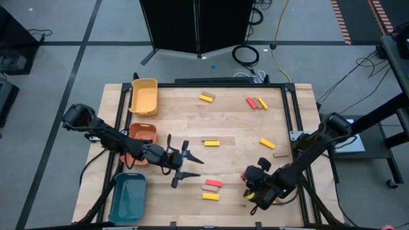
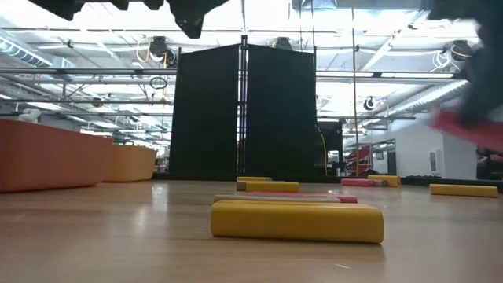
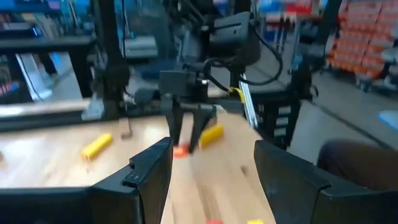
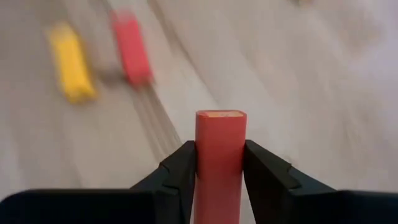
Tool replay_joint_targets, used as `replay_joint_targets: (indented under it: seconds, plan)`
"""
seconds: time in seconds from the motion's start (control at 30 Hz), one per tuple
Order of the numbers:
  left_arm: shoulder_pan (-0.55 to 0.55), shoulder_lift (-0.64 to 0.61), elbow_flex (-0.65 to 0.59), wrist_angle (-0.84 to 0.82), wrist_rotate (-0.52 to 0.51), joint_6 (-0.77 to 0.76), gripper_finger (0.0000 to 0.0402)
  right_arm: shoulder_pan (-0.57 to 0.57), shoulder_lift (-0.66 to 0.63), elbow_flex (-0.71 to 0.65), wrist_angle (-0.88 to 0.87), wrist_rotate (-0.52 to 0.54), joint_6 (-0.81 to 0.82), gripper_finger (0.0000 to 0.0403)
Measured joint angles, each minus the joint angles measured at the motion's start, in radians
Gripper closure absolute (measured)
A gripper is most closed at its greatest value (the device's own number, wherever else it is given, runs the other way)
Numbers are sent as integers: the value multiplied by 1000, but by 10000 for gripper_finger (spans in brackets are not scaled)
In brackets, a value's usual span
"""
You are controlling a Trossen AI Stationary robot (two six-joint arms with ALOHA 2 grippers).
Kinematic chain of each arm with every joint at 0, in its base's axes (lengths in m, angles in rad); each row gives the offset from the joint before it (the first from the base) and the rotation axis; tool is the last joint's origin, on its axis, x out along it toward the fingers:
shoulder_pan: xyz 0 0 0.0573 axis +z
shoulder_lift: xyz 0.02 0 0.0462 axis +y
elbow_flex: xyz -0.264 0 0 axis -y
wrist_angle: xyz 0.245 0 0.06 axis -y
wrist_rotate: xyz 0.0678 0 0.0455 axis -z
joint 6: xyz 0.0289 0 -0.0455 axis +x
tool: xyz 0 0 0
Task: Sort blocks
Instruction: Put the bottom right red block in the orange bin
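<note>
One red block point(image 4: 219, 155) sits clamped between the right hand's point(image 4: 219, 163) fingers above the table point(image 1: 236, 160).

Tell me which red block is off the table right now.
The red block clamped in the right tool, lifted near the table's front right. The other red ones, at the back and front centre, lie flat on the wood.

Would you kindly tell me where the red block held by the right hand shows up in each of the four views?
High view: the red block sits at the right hand, low and right of centre.
Low view: a red blur at the right edge, above the table.
Left wrist view: small and red, under the far arm's fingers.
Right wrist view: upright and central, pinched between both fingers.
Shared landmark: the yellow block lying nearby.
</note>
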Motion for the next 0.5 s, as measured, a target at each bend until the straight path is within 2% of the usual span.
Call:
replay_joint_targets:
  seconds: [0.13,0.27,0.5]
  plan:
    - [0,73,-23,218,38,24,178,-7,-40,0,181,156,-189,299]
    - [13,180,-24,404,77,4,178,-21,-50,0,412,263,-434,299]
    - [62,333,5,555,146,-103,178,-53,-50,0,775,300,-776,299]
